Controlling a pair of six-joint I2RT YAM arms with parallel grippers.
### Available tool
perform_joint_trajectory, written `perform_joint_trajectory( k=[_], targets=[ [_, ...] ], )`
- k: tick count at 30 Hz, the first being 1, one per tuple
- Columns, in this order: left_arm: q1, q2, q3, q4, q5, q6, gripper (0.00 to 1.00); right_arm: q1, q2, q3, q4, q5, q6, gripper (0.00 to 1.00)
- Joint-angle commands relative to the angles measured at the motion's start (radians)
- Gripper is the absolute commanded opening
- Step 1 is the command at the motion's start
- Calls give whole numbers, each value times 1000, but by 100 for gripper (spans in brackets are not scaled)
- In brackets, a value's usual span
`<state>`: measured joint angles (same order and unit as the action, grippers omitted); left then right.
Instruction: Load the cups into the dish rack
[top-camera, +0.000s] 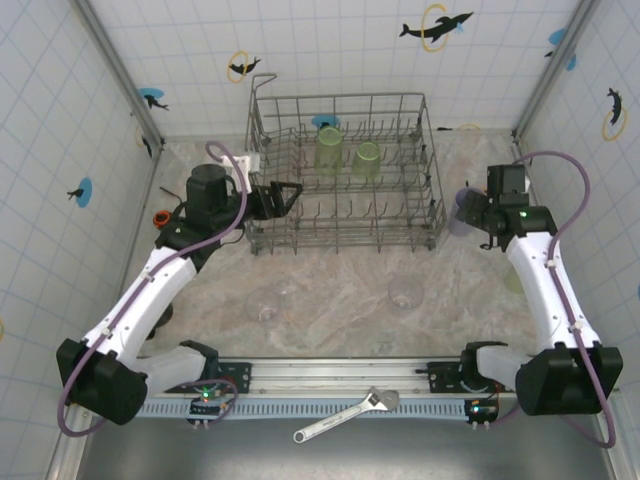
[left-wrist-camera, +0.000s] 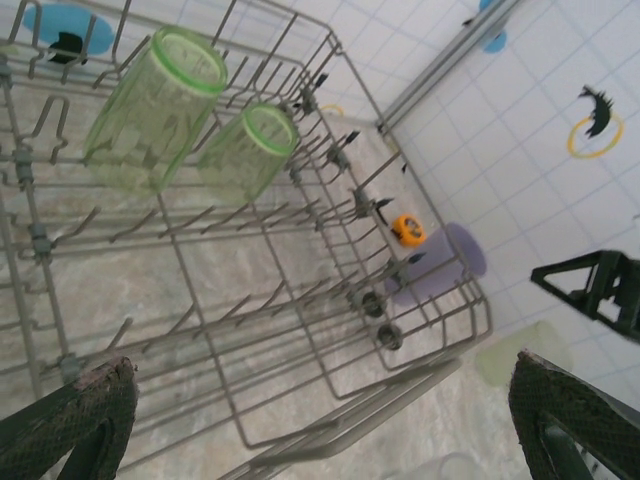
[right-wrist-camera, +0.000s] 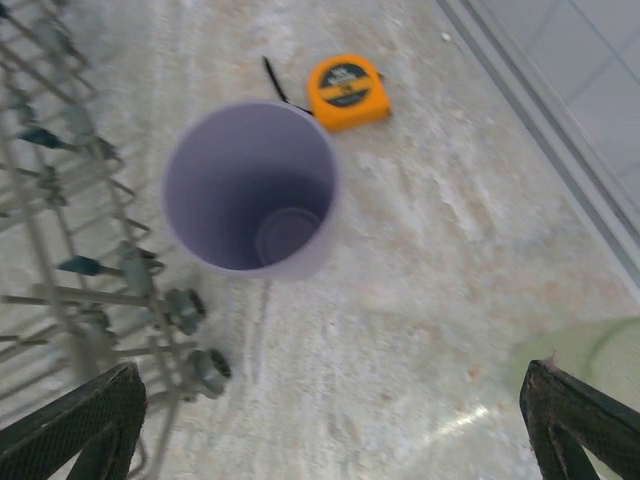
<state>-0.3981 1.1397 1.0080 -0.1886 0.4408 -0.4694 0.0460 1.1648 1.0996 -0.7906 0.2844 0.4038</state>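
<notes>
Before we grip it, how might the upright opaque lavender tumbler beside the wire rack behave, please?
The lavender tumbler looks thin-walled and empty, so probably light and squeezable. It stands upright and narrow, so a sideways push may tip and roll it.

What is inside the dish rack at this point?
A light green cup and a second green cup sit among the tines at the back of the dish rack; other rows look bare. The left gripper overlaps its left edge, hiding that spot.
</notes>
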Motion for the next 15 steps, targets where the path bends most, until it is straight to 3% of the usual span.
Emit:
perform_joint_trajectory(
  k=[1,9,15],
  targets=[
    [-1,-40,-23,-64,-8,87,98,-32,8,20,-105,33,2,100],
    [-19,-73,-95,-72,-34,113,98,-115,47,-17,-135,29,-6,93],
    [-145,-96,-116,-107,-172,176,98,-154,46,-27,-159,44,-19,87]
  ],
)
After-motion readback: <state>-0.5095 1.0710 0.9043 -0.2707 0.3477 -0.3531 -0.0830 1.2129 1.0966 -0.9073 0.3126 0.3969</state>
